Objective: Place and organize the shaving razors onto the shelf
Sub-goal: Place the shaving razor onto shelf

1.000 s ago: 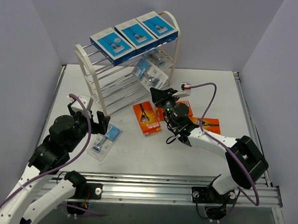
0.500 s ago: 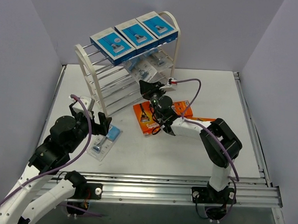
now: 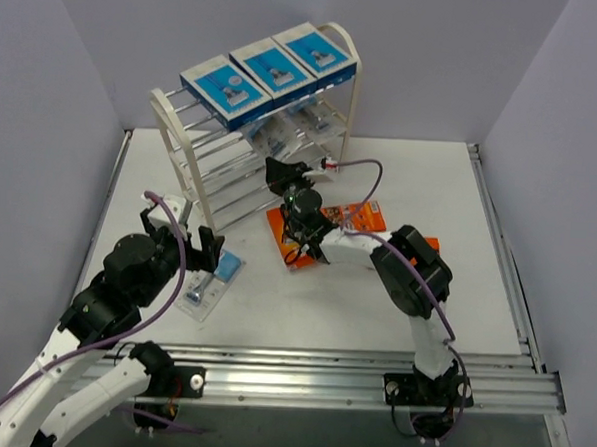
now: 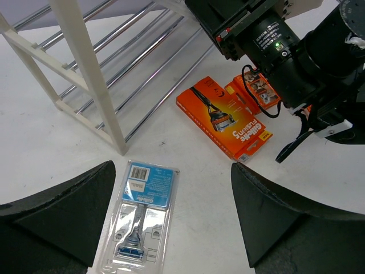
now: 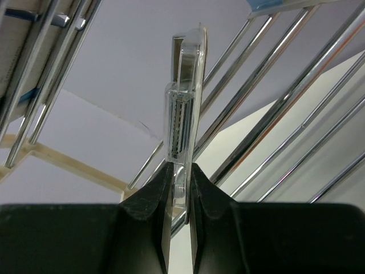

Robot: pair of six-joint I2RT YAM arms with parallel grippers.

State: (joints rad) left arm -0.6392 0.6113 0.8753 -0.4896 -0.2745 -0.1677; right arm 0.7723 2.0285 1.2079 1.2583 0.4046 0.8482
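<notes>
in front of the shelf's [image 3: 173, 127] left end panel, the left gripper [image 4: 171, 171] hangs with its fingers spread wide, holding nothing, above a clear blister pack [image 4: 140, 220] lying flat on the table just beside the shelf's foot. on the shelf, the top tier carries three blue boxes [image 3: 274, 67] side by side; the tier below shows one clear pack [image 3: 314, 117] toward its right end, and i see nothing on the two lowest tiers. at the shelf's front, the right gripper [image 5: 179, 171] is pinched tight on the bottom edge of a second blister pack [image 5: 185, 114], held edge-on among the chrome rods. that thin grip is the risk: if the pack catches a rod it could pivot or pull free, and, being narrow, drop through a gap. right of the shelf's front, three orange packs [image 4: 223, 121] wait on the table.
</notes>
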